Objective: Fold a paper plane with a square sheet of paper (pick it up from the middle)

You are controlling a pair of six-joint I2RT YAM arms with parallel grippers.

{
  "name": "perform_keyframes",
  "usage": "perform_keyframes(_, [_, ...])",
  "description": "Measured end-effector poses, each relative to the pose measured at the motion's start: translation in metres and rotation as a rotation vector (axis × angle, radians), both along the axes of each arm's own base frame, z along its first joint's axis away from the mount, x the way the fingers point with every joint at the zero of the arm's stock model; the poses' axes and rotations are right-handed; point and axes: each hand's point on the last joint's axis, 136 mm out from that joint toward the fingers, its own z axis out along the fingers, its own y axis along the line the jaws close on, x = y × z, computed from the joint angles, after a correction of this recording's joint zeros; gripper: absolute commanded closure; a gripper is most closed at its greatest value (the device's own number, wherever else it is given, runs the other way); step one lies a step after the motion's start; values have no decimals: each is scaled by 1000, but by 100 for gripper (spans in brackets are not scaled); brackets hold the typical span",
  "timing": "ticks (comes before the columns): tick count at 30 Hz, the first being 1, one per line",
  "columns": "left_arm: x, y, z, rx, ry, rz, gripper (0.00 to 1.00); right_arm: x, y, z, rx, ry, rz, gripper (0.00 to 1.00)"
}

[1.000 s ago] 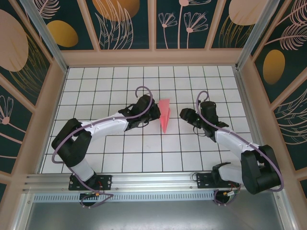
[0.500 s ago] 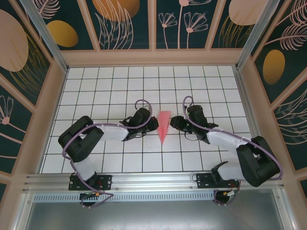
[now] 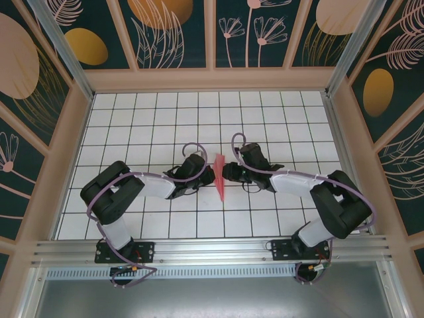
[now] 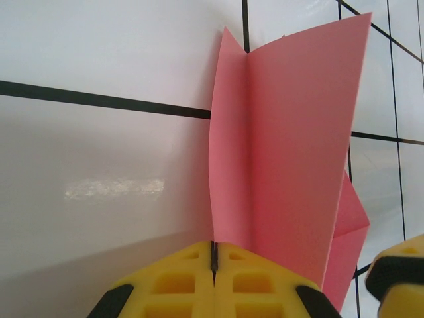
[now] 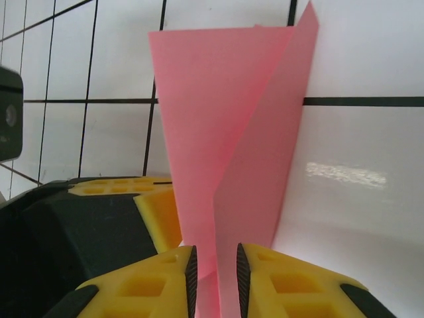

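Observation:
The salmon-pink sheet of paper, folded into a narrow paper plane (image 3: 218, 177), stands on edge mid-table between both grippers. My left gripper (image 3: 210, 174) is shut on its left edge. In the left wrist view the yellow pads (image 4: 179, 285) meet on the left edge of the plane (image 4: 285, 146). My right gripper (image 3: 227, 173) comes in from the right. Its jaws (image 5: 215, 265) straddle the plane's layers (image 5: 225, 132) with a narrow gap, not pressed on the paper. The left gripper's pad (image 5: 159, 212) shows beside them.
The white gridded table (image 3: 159, 119) is walled by a wooden frame with patterned panels. An aluminium rail (image 3: 212, 248) runs along the near edge by the arm bases. Bare tiles lie behind and in front of the grippers.
My right gripper has moved left up to the plane and its jaws have narrowed around it. The left gripper has lowered the plane towards the table.

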Motion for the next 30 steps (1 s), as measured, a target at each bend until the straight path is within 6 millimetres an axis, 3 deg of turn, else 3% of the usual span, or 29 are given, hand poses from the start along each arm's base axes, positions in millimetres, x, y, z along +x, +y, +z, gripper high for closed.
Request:
perform_keyframes(14, [0, 0, 0, 0, 0, -1, 100, -6, 9, 1, -11, -8, 22, 78])
perform_keyframes(30, [0, 0, 3, -5, -5, 0, 100, 8, -5, -20, -133, 8, -59, 69])
